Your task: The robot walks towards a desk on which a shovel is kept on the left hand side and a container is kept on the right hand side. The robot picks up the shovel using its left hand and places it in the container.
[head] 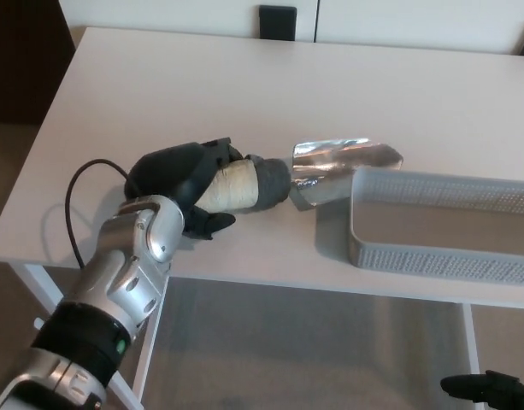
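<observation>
My left hand (183, 184) is shut on the shovel (279, 178), gripping its pale handle with the dark collar just beyond my fingers. The shiny metal blade (343, 162) points right and rests on the table, its tip at the left end of the grey mesh container (441, 256). The container sits on the right part of the white desk (244, 85). At the bottom right corner, a dark bit of my right hand (488, 391) shows below the desk edge, too little to tell its state.
A black cable (78, 201) loops from my left wrist over the desk's near left edge. A small black block (277, 21) stands behind the far edge. The desk's front edge runs close under my left hand.
</observation>
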You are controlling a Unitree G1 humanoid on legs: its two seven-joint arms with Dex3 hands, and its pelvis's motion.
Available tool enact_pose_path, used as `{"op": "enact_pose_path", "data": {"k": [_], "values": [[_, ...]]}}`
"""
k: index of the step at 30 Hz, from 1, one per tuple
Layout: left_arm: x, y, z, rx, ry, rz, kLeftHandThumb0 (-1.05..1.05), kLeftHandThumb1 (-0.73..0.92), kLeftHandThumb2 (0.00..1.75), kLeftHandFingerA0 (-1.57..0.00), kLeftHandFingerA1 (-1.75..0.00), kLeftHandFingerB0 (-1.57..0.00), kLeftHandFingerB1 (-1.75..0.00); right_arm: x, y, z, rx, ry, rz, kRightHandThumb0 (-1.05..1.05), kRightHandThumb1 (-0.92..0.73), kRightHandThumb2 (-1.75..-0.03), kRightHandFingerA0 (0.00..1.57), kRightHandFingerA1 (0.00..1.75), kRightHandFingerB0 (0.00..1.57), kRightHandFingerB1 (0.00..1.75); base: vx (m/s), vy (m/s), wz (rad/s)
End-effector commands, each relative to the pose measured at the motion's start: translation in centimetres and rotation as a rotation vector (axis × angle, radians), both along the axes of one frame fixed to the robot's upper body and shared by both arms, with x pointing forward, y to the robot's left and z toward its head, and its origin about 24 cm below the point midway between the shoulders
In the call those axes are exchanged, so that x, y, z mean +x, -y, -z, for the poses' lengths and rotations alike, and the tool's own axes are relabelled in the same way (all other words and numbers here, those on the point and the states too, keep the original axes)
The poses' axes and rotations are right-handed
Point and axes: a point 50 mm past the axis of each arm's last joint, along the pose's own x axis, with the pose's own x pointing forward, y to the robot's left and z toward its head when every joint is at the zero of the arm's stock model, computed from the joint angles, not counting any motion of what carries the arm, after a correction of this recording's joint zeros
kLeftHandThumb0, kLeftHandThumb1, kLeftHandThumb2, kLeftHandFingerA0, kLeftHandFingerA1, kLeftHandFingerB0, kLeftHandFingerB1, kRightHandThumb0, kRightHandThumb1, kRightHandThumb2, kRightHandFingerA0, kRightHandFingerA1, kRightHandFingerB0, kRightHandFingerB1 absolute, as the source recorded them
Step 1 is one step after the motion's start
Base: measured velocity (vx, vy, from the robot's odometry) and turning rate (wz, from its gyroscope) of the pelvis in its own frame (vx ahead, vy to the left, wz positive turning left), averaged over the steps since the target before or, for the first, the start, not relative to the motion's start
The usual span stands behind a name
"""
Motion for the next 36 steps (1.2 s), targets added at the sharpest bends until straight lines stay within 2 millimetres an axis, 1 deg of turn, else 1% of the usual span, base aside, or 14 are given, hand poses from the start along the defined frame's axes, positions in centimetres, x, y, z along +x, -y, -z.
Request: {"op": "enact_pose_path", "data": {"k": [1, 7, 12, 17, 18, 20, 23, 24, 25, 26, 28, 31, 34, 36], "values": [[-0.9, -0.2, 1.2, -0.514, -0.084, -0.175, -0.33, 0.81, 0.63, -1.05, -1.20, -0.41, -0.41, -0.3, 0.4, 0.0, -0.009, -0.017, -0.006, -0.28, -0.54, -0.55, 0.64, 0.55, 0.42, 0.46, 0.00, 0.000, 0.00], [-0.3, -0.5, 0.1, -0.921, -0.107, -0.414, -0.36, 0.82, 0.66, -1.08, -1.42, -0.63, -0.95, -0.4, 0.5, 0.0, -0.019, -0.023, -0.007, -0.29, -0.54, -0.55, 0.64, 0.54, 0.42, 0.45, 0.00, 0.000, 0.00], [0.0, -0.7, -0.9, -1.060, -0.083, -0.468, -0.33, 0.82, 0.65, -1.10, -1.37, -0.66, -0.69, -0.4, 0.5, 0.0, -0.029, -0.029, -0.010, -0.30, -0.54, -0.55, 0.65, 0.54, 0.42, 0.45, 0.00, 0.000, 0.00], [0.2, -0.7, -2.4, -0.721, 0.040, -0.280, -0.31, 0.82, 0.66, -0.86, -1.36, -0.62, -0.85, -0.7, 0.6, 0.2, -0.027, -0.040, -0.022, -0.31, -0.54, -0.55, 0.63, 0.53, 0.42, 0.45, 0.00, 0.000, 0.00], [0.4, -0.6, -3.1, -0.771, 0.054, -0.262, -0.36, 0.65, 1.00, -0.96, -1.19, -0.74, -0.95, -0.5, 0.7, 0.2, -0.027, -0.039, -0.022, -0.31, -0.54, -0.55, 0.62, 0.53, 0.42, 0.45, 0.00, 0.000, 0.00], [0.3, -0.1, -4.1, -0.700, 0.108, -0.167, -0.32, 0.79, 0.65, -0.95, -1.34, -0.69, -0.81, -0.5, 0.7, 0.2, -0.031, -0.036, -0.023, -0.32, -0.54, -0.55, 0.64, 0.53, 0.42, 0.45, 0.00, 0.000, 0.00], [0.0, 1.0, -5.5, -0.462, 0.199, -0.040, -0.33, 0.81, 0.63, -0.82, -0.61, -0.48, -0.42, -0.4, 0.6, 0.3, -0.033, -0.042, -0.025, -0.31, -0.55, -0.56, 0.65, 0.54, 0.42, 0.45, 0.00, 0.000, 0.00], [-0.2, 1.3, -5.8, -0.368, 0.227, 0.009, -0.43, 0.67, 0.90, -0.65, -0.63, -0.45, -0.54, -0.6, 0.6, 0.3, -0.033, -0.046, -0.027, -0.32, -0.55, -0.55, 0.64, 0.54, 0.42, 0.45, 0.00, 0.000, 0.00], [-0.3, 1.6, -6.0, -0.325, 0.253, 0.044, -0.33, 0.81, 0.66, -0.57, -1.34, -0.48, -1.03, -0.6, 0.6, 0.4, -0.032, -0.048, -0.027, -0.31, -0.54, -0.55, 0.65, 0.54, 0.42, 0.45, 0.00, 0.000, 0.00], [-0.3, 2.0, -6.2, -0.283, 0.277, 0.085, -0.36, 0.82, 0.65, -0.73, -1.53, -0.67, -1.11, -0.6, 0.5, 0.4, -0.033, -0.050, -0.029, -0.31, -0.55, -0.55, 0.63, 0.54, 0.41, 0.45, 0.00, 0.000, 0.00], [-0.2, 2.7, -6.6, -0.149, 0.325, 0.134, -0.36, 0.78, 0.68, -0.78, -1.60, -0.62, -1.31, -0.7, 0.5, 0.4, -0.039, -0.048, -0.042, -0.32, -0.54, -0.55, 0.62, 0.53, 0.41, 0.45, 0.00, 0.000, 0.00], [-0.1, 3.4, -6.8, 0.012, 0.363, 0.217, -0.35, 0.78, 0.69, -0.80, -1.60, -0.74, -0.88, -1.0, 0.4, 0.6, -0.047, -0.053, -0.054, -0.33, -0.54, -0.55, 0.63, 0.53, 0.42, 0.45, 0.00, 0.000, 0.00], [0.2, 3.9, -7.2, 0.115, 0.362, 0.264, -0.36, 0.80, 0.66, -0.71, -1.66, -0.55, -1.23, -0.9, 0.5, 0.6, -0.056, -0.042, -0.064, -0.34, -0.54, -0.55, 0.64, 0.54, 0.43, 0.46, 0.00, 0.000, 0.00], [0.5, 4.1, -7.5, 0.161, 0.364, 0.296, -0.33, 0.79, 0.65, -0.76, -1.65, -0.65, -1.09, -0.8, 0.4, 0.5, -0.052, -0.041, -0.062, -0.34, -0.54, -0.55, 0.65, 0.54, 0.44, 0.46, 0.00, 0.000, 0.00]]}}
